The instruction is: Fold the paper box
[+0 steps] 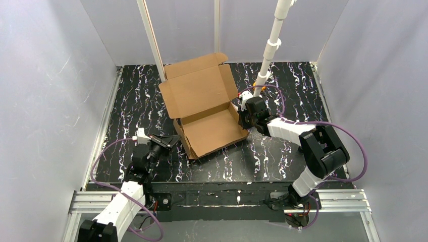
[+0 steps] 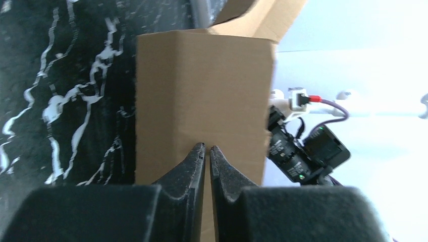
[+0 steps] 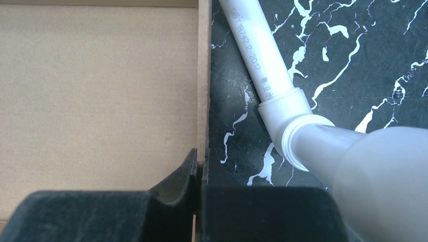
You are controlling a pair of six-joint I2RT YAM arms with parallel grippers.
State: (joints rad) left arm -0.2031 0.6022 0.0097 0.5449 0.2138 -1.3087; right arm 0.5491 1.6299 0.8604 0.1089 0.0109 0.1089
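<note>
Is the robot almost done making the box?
About halfway. Done: the paper box already has side walls standing around its tray. In hand: the right gripper pinches the right wall, and the closed left gripper points at the left wall. Left: the lid lies open at the back and is not yet folded over and tucked in.

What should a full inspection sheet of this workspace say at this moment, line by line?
Surface: black, white-veined table.
Job's things: paper box at mid-table, side walls up, lid open and leaning back.
Clutter: small orange object by the foot of the white pipe.
Grippers: left gripper shut, facing the box's outer wall, contact unclear; right gripper shut on the box's right wall.
Cables: purple cables loop beside both arms.
Surroundings: white pipe post behind the right gripper; white walls; metal rail at the near edge.
</note>
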